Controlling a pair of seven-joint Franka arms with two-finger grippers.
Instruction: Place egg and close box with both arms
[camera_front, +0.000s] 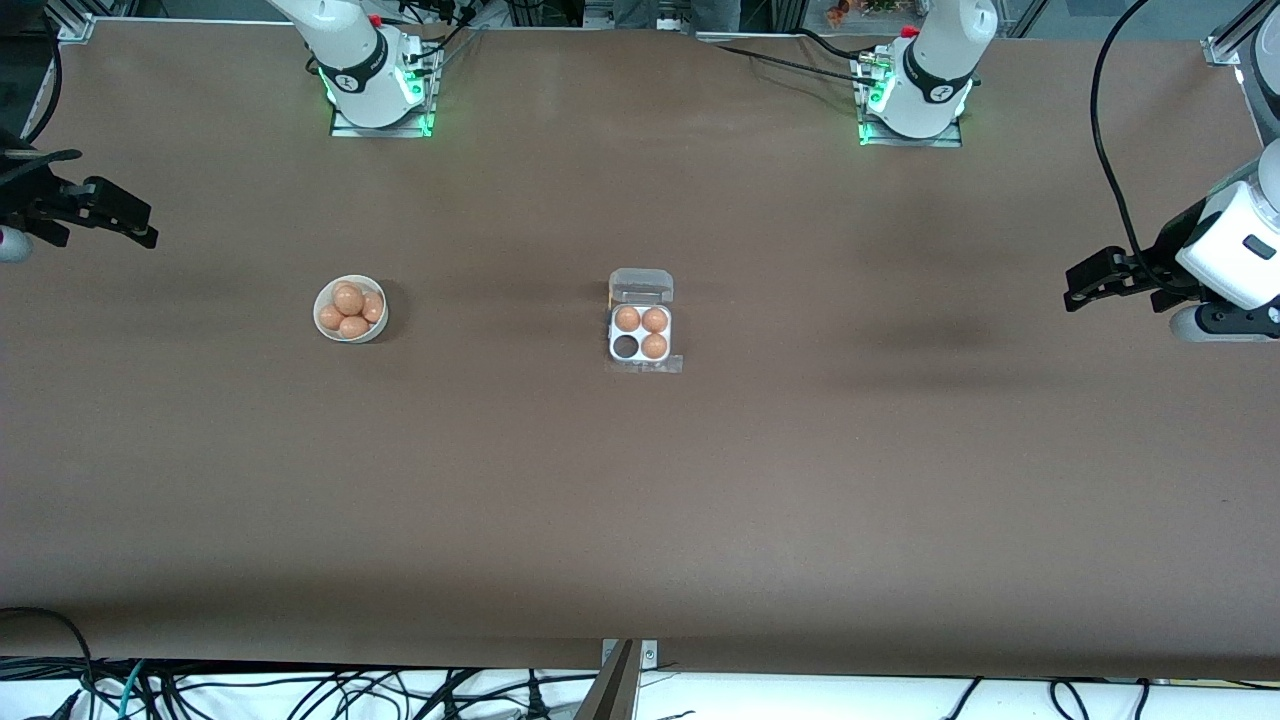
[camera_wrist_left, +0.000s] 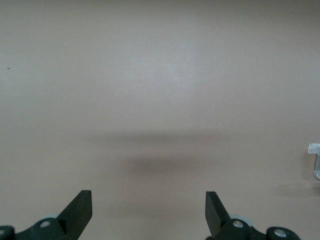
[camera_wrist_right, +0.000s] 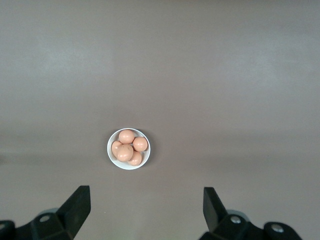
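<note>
Brown tabletop carries only two groups of things, both near its middle band. At its centre sits the clear-plastic box, its hinged lid lying open flat at twelve o'clock from the four cells. Three cells hold tan-orange eggs; the cell at seven o'clock within the box is dark and empty. At nine o'clock from the box, well apart and toward the right arm's end of the tabletop, stands a round white bowl heaped with several more eggs, the topmost egg resting on the others. The right gripper hangs above the tabletop's edge at nine o'clock from the bowl, its fingers spread wide apart and holding nothing; the right wrist view looks down on the bowl between them. The left gripper hangs at three o'clock from the box, well apart from it, its fingers likewise spread wide and empty, over bare tabletop. A corner of the box shows at the margin of the left wrist view.
</note>
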